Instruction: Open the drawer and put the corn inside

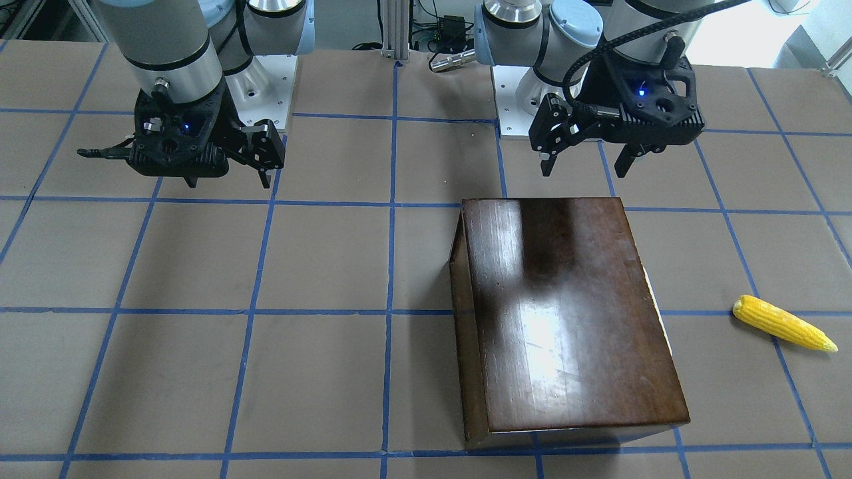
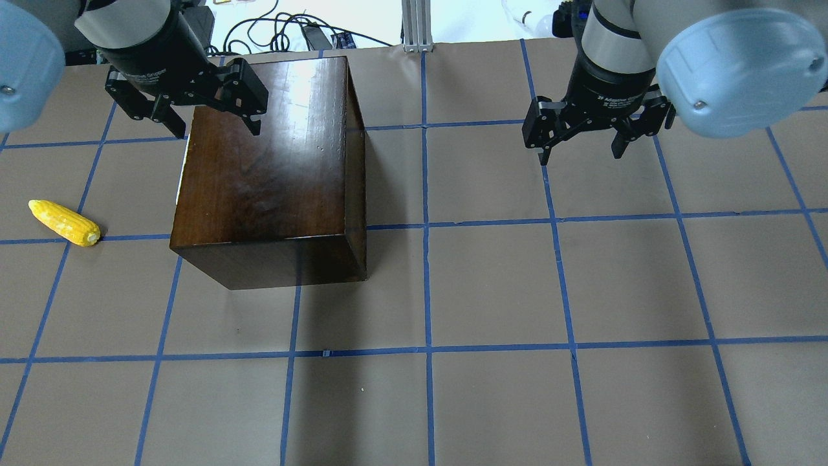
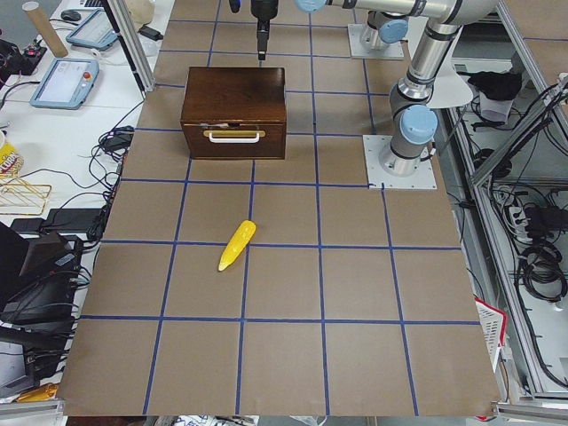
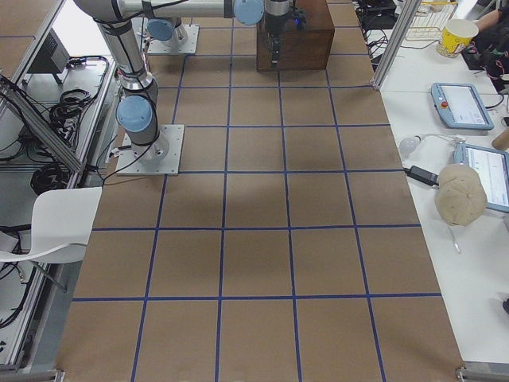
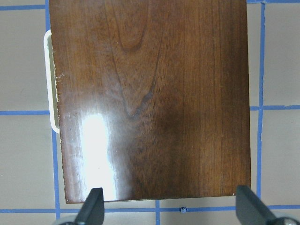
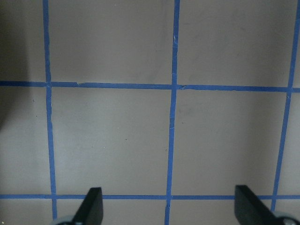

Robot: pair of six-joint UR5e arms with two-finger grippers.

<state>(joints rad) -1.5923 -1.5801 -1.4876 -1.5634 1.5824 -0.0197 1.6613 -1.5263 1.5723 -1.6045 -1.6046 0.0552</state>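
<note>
The glossy dark-brown wooden box [image 2: 272,168] stands on the table's left half; it also shows in the front view [image 1: 566,313] and the left wrist view [image 5: 150,103]. Its drawer [image 3: 235,138] is closed, with a pale handle [image 5: 49,79], and faces the robot's left. The yellow corn [image 2: 63,222] lies on the table left of the box, also in the front view [image 1: 782,324] and the left side view [image 3: 237,245]. My left gripper [image 2: 217,129] hangs open and empty high over the box [image 5: 171,211]. My right gripper [image 2: 582,155] hangs open and empty over bare table [image 6: 168,211].
The brown table [image 2: 491,285] carries a grid of blue tape lines. The arms' base plates [image 1: 266,86] sit at the robot side. Desks with tablets and cables [image 3: 62,80] border the far side.
</note>
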